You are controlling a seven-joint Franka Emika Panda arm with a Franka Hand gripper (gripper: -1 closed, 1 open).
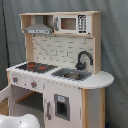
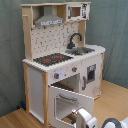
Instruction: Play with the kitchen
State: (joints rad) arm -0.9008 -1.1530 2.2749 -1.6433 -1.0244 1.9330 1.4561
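The kitchen (image 2: pixel 62 62) stands upright on a wooden floor (image 2: pixel 17 119) against a grey curtain (image 2: pixel 11 45), and it appears in both exterior views. Its oven door (image 2: pixel 67 102) hangs swung open toward the camera in the second exterior view. Above that door sit the knobs (image 2: pixel 56 76), the stovetop (image 2: pixel 52 59), the sink (image 2: pixel 82 50) and the faucet (image 2: pixel 74 39). The hood (image 2: pixel 49 19) and the microwave (image 2: pixel 76 11) occupy the top shelf.

The gripper (image 2: pixel 84 119) is at the bottom of the second exterior view, just in front of the open oven door's lower edge. Whether its fingers are spread or pressed together cannot be told.

Hazards, as judged:
- The open door lies directly beyond the gripper. A forward push could jam against the door's edge or strain its hinge.
- The kitchen is tall and light. A sideways load on the door could shift or tip it.
- An upward move risks striking the knobs or the counter edge above.
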